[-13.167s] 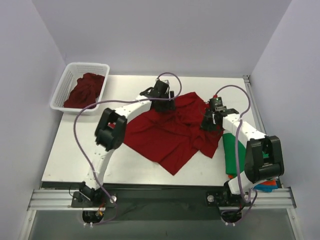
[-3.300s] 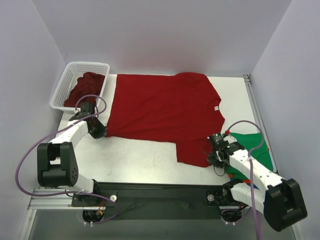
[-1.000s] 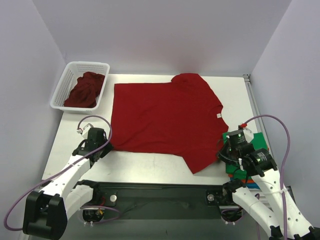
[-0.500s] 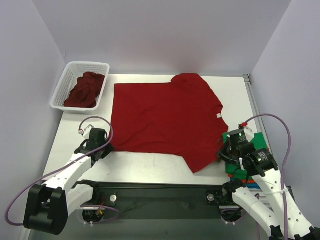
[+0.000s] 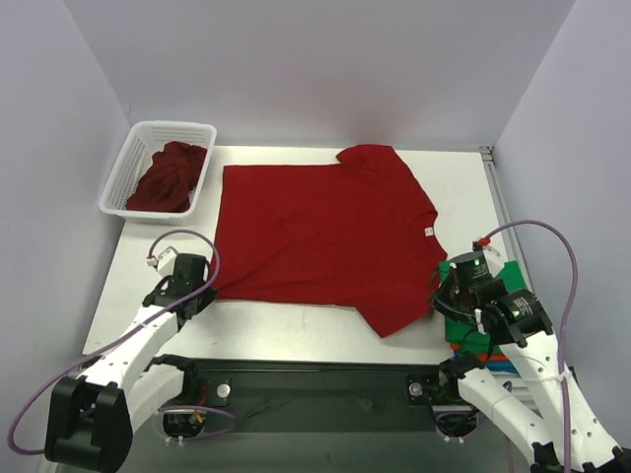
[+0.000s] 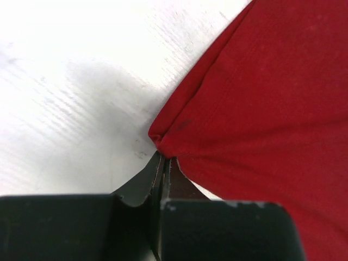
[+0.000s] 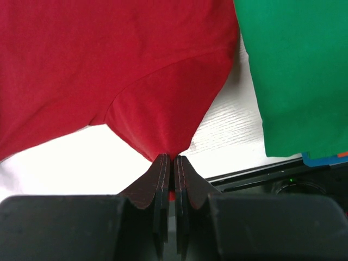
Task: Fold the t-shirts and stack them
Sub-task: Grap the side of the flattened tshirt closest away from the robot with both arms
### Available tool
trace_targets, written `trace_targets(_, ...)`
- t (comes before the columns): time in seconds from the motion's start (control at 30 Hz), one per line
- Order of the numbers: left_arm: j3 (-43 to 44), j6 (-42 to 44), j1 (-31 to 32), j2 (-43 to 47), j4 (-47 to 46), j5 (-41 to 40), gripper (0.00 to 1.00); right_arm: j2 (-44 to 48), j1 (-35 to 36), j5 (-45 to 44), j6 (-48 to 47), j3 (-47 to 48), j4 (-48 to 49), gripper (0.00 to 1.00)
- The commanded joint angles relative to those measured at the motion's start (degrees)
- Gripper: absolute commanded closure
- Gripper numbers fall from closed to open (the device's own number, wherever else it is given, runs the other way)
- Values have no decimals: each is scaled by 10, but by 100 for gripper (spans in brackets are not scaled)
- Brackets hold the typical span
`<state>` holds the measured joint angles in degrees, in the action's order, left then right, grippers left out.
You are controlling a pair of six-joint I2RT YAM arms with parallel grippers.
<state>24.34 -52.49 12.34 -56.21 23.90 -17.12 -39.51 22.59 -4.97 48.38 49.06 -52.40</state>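
**A:** What takes up most of the table [image 5: 296,330]?

**B:** A red t-shirt [image 5: 315,236], spread flat across the middle. One sleeve points to the far edge and the other to the near edge.

**A:** And at the far left?

**B:** A white lattice basket [image 5: 128,163] with a crumpled red t-shirt [image 5: 168,177] inside.

**A:** And the near right corner?

**B:** A folded green t-shirt [image 7: 293,70], just beside the red one. Slivers of blue and orange show under it, possibly more shirts, but too little shows to say.

**A:** What are the claws doing?

**B:** The left gripper [image 6: 163,163] is pinched tight on the red t-shirt's near-left corner, where the cloth bunches to a point. The right gripper [image 7: 174,160] has its fingers pressed together on the tip of the near sleeve, well above the table.
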Motion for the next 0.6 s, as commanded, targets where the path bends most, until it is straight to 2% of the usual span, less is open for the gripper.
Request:
trace_targets(0.0,53,-7,-2,51,92,-56,100,17,4,-16,-9,38,-44,100)
trace_targets(0.13,63,4,-2,118,118,-53,100,33,4,-17,-21,57,-72,100)
trace_targets(0.2,67,16,-1,123,98,-39,100,17,5,-17,-31,62,-68,100)
trace_targets(0.3,91,26,-1,74,69,-26,100,-32,5,-21,-52,84,-43,100)
trace_targets(0.4,147,32,1,-19,47,-15,100,-117,-1,-40,-83,117,-5,100)
trace_targets(0.43,176,32,1,-63,41,-15,100,-175,-5,-41,-107,147,9,100)
trace_targets(0.57,258,35,-1,-163,19,-11,100,-299,-50,4,-153,208,66,100)
